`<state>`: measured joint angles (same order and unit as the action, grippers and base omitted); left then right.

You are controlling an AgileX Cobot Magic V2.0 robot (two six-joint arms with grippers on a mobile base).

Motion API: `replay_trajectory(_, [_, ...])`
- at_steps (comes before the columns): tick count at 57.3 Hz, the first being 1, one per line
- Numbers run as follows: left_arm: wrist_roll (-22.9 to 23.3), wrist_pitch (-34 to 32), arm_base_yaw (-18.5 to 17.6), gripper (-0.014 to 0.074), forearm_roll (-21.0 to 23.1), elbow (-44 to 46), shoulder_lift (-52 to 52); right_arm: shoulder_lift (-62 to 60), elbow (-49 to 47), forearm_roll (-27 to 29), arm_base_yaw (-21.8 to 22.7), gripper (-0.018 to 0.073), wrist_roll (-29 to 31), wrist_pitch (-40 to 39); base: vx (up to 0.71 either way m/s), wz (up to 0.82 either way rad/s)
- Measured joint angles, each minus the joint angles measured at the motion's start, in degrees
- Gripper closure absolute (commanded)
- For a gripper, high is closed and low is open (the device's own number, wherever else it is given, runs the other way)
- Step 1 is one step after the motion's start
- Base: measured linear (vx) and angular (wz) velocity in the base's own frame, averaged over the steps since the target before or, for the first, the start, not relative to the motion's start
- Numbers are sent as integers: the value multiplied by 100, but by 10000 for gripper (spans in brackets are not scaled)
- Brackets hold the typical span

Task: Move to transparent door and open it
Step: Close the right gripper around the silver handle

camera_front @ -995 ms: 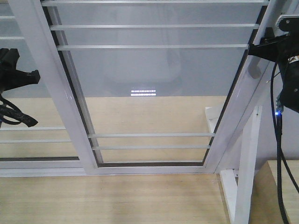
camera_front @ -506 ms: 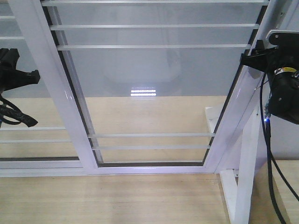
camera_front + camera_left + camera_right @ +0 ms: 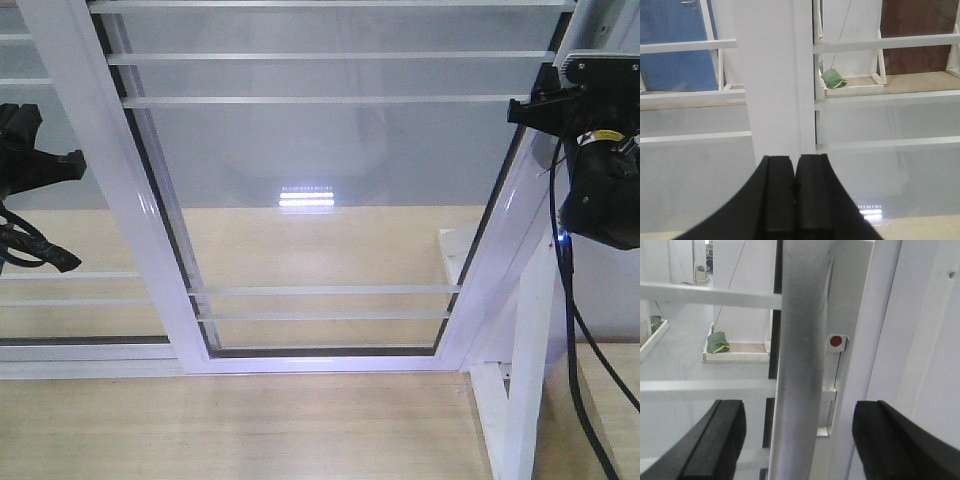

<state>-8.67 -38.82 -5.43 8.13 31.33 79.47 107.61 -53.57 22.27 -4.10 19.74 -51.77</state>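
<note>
The transparent door (image 3: pixel 320 170) fills the front view, clear glass in a white frame with paired white bars. Its grey pull handle (image 3: pixel 802 350) runs upright through the right wrist view, on the right stile beside a latch plate with a red dot (image 3: pixel 835 341). My right gripper (image 3: pixel 522 108) is at that stile; it stands open (image 3: pixel 800 412) with the handle between its two fingers, neither touching it. My left gripper (image 3: pixel 62 162) hangs at the left edge. In the left wrist view it is shut (image 3: pixel 795 161) on nothing, facing a white stile (image 3: pixel 777 85).
A white support post (image 3: pixel 528 350) and brace stand at the lower right, beside the door frame. Light wooden floor (image 3: pixel 230 420) lies in front. Behind the glass are a green bundle on a white tray (image 3: pixel 833 78) and a blue door (image 3: pixel 675 45).
My right arm has moved left toward the door's right stile and now covers the handle in the front view. The left arm has not moved.
</note>
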Motion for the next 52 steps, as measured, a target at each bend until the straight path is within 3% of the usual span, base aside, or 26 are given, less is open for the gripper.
replay_trajectory(23, [0, 10, 0, 521, 0, 0, 0, 253, -545, 40, 7, 30, 51, 205, 0, 0])
replay_trajectory(35, [0, 46, 0, 521, 0, 0, 0, 272, -545, 40, 254, 30, 51, 430, 0, 0])
replay_trajectory(52, [0, 52, 0, 521, 0, 0, 0, 272, -552, -419, 292, 76, 27, 542, 0, 0])
